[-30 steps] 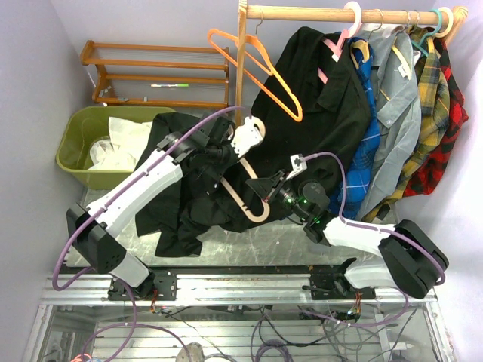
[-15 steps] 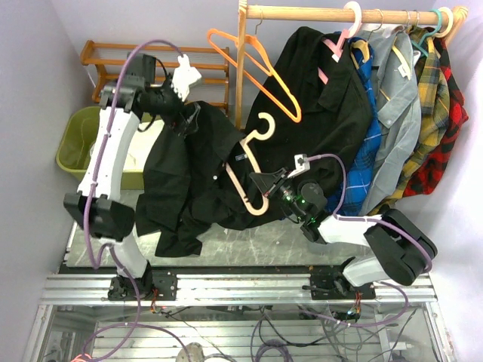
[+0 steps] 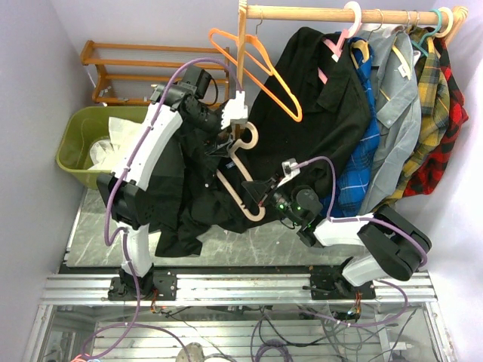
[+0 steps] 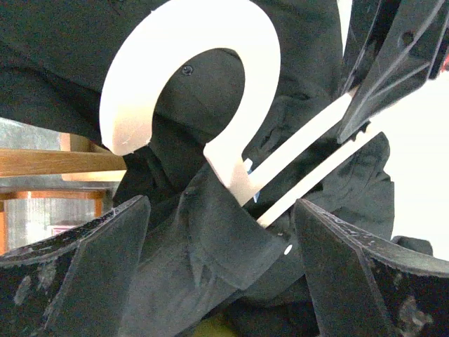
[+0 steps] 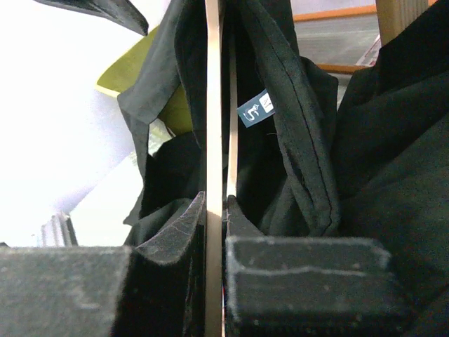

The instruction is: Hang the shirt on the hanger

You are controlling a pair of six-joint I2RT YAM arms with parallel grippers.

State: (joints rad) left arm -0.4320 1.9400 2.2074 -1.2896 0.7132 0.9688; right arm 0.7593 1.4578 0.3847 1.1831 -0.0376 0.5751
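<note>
The cream-peach hanger [image 3: 245,197] stands tilted above the table, its whitish hook [image 4: 184,64] uppermost. My right gripper [image 3: 262,191] is shut on the hanger's lower loop, and the thin bar [image 5: 213,126] is pinched between its pads. The black shirt [image 3: 192,177] drapes over the hanger and down to the table, with its collar [image 4: 224,242] lying just under the hook. My left gripper [image 3: 229,130] hovers open at the hook. Its two fingers [image 4: 91,270] stand wide on either side of the collar and hold nothing.
A green bin [image 3: 74,154] with white cloth sits at the left, and a wooden rack [image 3: 151,75] stands behind it. An orange hanger hangs on the wooden rail. The rail [image 3: 339,13] carries a black shirt on a pink hanger [image 3: 324,98], a blue plaid shirt [image 3: 366,143] and others.
My left gripper opened, swung up and to the left with the shirt's cloth trailing, then came back to the hook. The right gripper kept hold of the hanger and barely moved.
</note>
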